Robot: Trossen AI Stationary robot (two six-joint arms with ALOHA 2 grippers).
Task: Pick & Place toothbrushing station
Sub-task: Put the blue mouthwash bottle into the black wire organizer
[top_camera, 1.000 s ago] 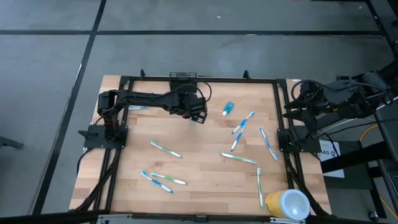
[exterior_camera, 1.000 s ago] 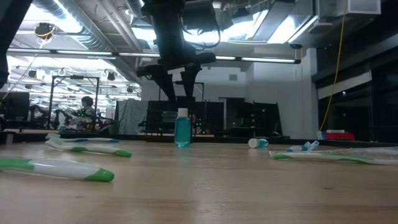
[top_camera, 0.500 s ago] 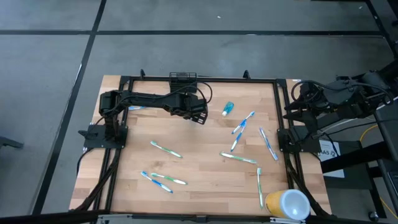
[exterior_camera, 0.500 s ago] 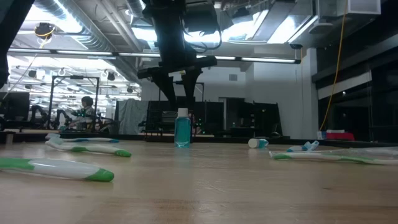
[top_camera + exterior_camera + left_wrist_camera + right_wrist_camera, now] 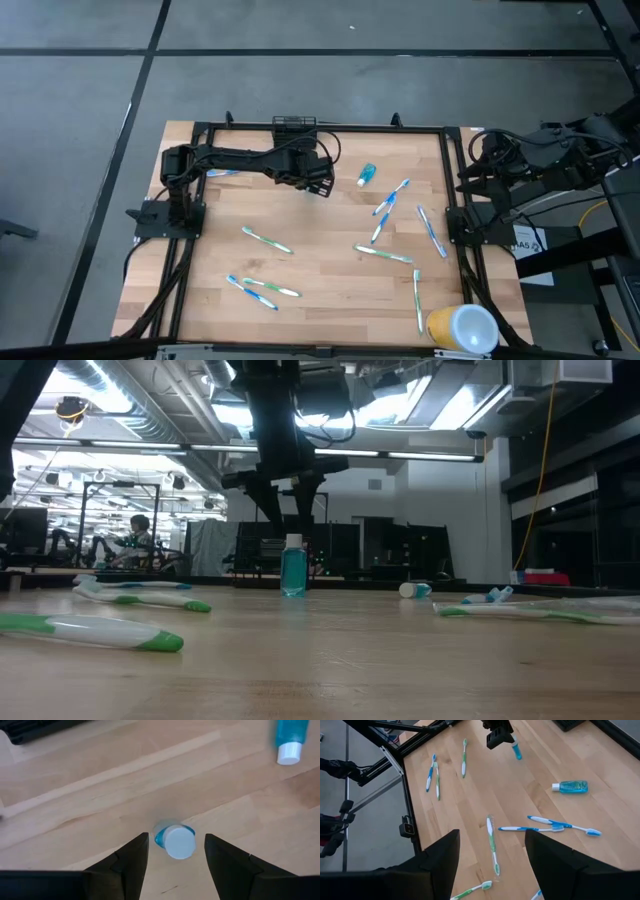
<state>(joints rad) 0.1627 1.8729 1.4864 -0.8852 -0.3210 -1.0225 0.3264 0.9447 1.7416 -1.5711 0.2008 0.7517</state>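
Wood counter (image 5: pixel 320 300): light planks inside a black frame, items scattered across it.
Left gripper (image 5: pixel 320 184): reached out over the far middle of the counter, hanging above a small upright blue bottle; fingers spread, nothing between them.
Upright bottle (image 5: pixel 174 840): blue with a white cap, standing on the counter; in the left wrist view it sits between the two dark fingers (image 5: pixel 129 865), touching neither. Low view shows it under the gripper (image 5: pixel 285 495), with the fingers above the cap.
Toothbrushing station (image 5: pixel 294 124): black wire-mesh caddy at the far edge of the counter, against the frame, just beyond the left gripper. Nothing touching it. Contents: cannot tell.
Second bottle (image 5: pixel 366 175): blue, white cap, lying on its side, right of the left gripper; also seen in the left wrist view (image 5: pixel 288 740).
Toothbrushes, right half: several blue-and-white and green-and-white ones lying flat, e.g. a blue pair (image 5: pixel 388 203) and a green one (image 5: pixel 382 254).
Toothbrushes, left half: one green (image 5: pixel 267 240) mid-counter, a small cluster (image 5: pixel 262 290) near the front edge.
Cup (image 5: pixel 462 328): round, yellow and white, upright at the front right corner.
Right gripper (image 5: pixel 492 862): parked off the right edge of the counter, raised, fingers spread wide, holding nothing.
Background: a person (image 5: pixel 138 532) far off in the room.
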